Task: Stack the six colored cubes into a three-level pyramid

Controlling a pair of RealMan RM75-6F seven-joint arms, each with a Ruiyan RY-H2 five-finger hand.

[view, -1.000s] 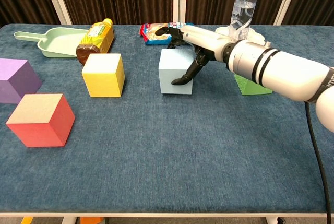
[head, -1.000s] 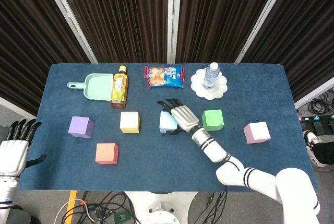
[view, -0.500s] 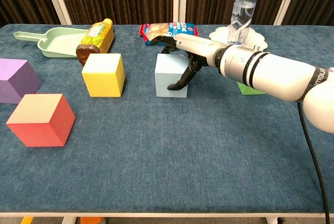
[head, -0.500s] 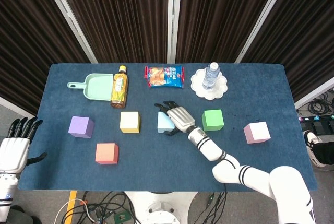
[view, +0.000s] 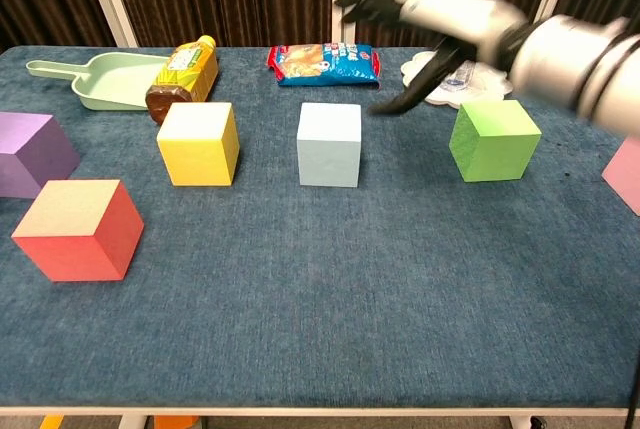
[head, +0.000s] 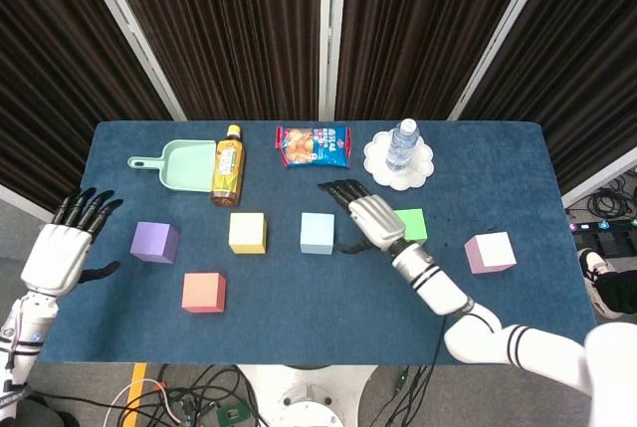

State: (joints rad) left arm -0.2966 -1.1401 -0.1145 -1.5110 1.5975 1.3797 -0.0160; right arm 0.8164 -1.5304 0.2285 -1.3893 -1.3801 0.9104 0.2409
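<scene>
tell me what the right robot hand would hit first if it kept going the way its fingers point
Probably the snack bag. The right robot hand is raised, fingers aimed up-left toward the table's back edge, passing the light blue cube. Height is unclear, so it might clear the bag.

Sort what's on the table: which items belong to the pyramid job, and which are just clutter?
Job items: purple cube, yellow cube, light blue cube, green cube, pink cube, orange-red cube.

Lying about: mint green dustpan, amber tea bottle, snack packet, clear water bottle on white scalloped plate.
</scene>
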